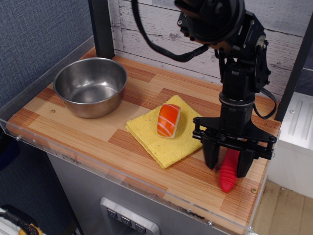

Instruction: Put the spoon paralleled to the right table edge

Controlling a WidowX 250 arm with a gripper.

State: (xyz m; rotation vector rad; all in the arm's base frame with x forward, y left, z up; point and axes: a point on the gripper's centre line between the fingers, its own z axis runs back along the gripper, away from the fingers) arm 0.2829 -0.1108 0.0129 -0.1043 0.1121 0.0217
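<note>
The spoon (228, 177) shows only its ribbed red handle; its silver bowl is hidden behind the gripper. The handle lies low on the wood tabletop near the right table edge (262, 186), pointing toward the front, roughly along that edge. My gripper (228, 164) hangs straight down over the handle, with its black fingers (211, 155) spread on either side of it. The jaws stand apart, wider than the handle. A small screw (253, 190) sits just right of the handle's tip.
A yellow cloth (171, 131) with a salmon sushi piece (168, 120) on it lies left of the gripper. A steel bowl (90, 85) stands at the back left. A clear acrylic rim (122, 178) runs along the front side.
</note>
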